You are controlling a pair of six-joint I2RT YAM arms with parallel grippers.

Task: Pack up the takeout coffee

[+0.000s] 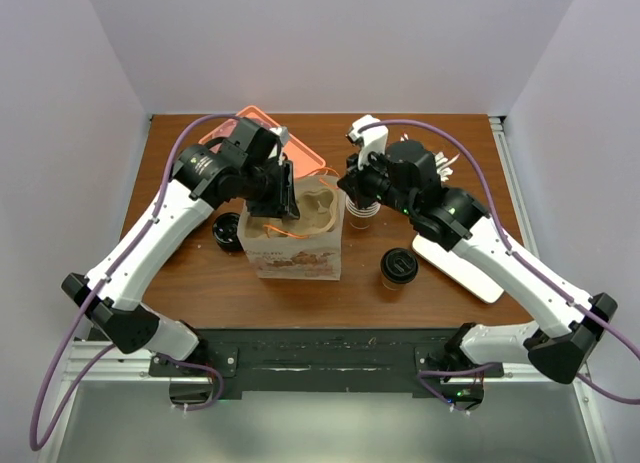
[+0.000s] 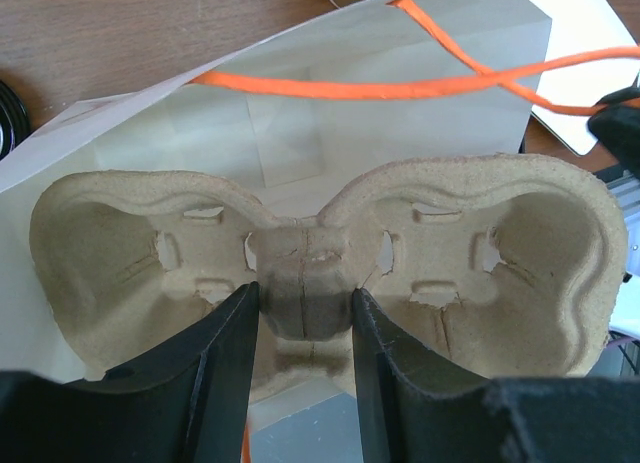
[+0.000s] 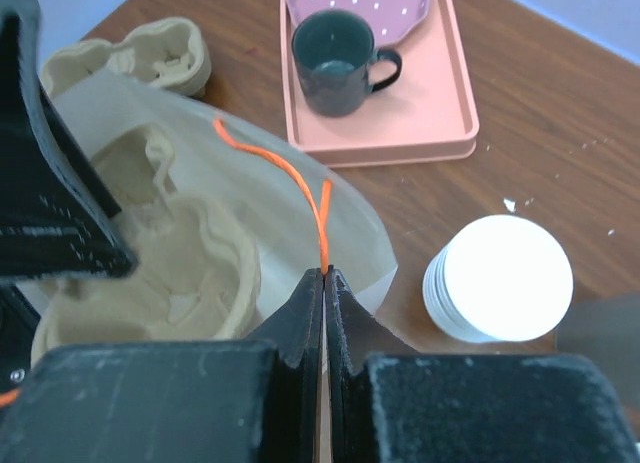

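From above and behind we look down on the whole brown wooden table. Our left wrist view sits close over the beige moulded-pulp cup carrier, facing right; the right wrist view, close over the white paper bag, faces far-left. All share both.

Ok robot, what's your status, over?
Left gripper clamped on cup carrier in paper bag mouth. Right gripper pinching orange handle. Coffee cup right of bag, second cup left, both outside. Pockets empty.

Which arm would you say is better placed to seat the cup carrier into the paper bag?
Left, I think: the left claw grips the cup carrier by its centre at the mouth of the paper bag, while the right claw is shut on the orange handle.
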